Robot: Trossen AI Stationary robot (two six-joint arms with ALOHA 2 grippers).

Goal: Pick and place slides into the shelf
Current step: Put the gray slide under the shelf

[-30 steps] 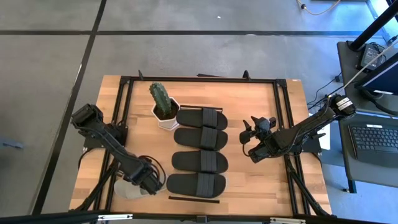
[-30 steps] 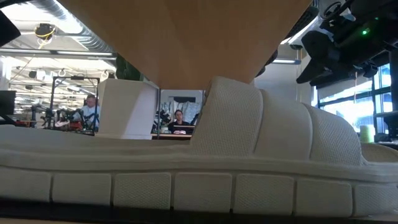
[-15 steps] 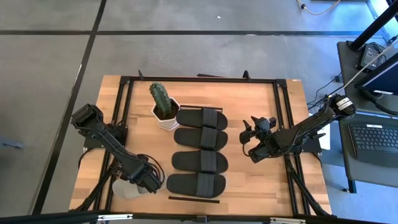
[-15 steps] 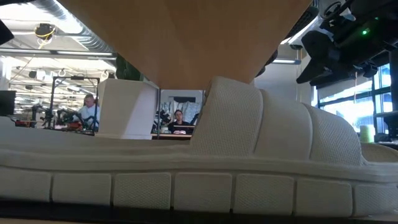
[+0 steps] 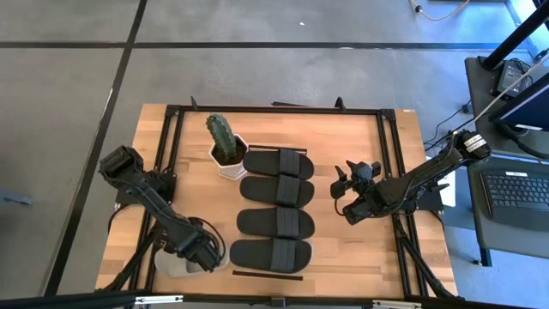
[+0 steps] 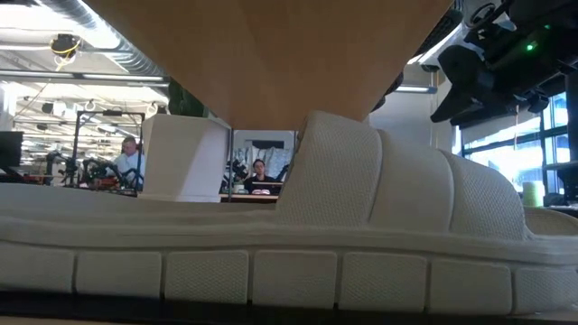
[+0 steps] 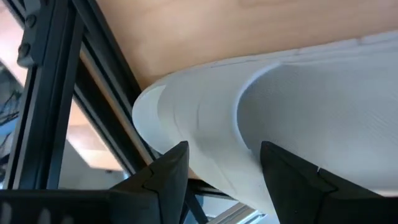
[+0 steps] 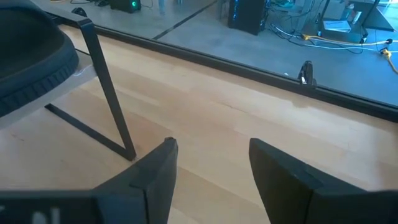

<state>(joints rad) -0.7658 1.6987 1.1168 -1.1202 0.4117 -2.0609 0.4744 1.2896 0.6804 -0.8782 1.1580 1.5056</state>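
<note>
- Slides: 4 black ones (image 5: 276,206) lie in a row on the shelf (image 5: 313,210), between the 2 grippers.
- Left gripper (image 5: 199,254) is low over 1 grey-beige slide (image 5: 171,263) beside the shelf, jaws spread either side of its edge, not yet clamped.
- Only this 1 grey-beige slide shows off the shelf, so it remains to be placed.
- Right gripper (image 5: 347,197) hovers open and empty, just beside the shelf's far edge.

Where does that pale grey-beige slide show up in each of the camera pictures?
High view: the grey-beige slide lies at the table's near left corner, mostly hidden under the left gripper.
Low view: not in it; another grey-beige slide fills the foreground, side on.
Left wrist view: it lies just past that gripper's open fingers.
Right wrist view: not in it.
Shared landmark: the light wood tabletop.
</note>
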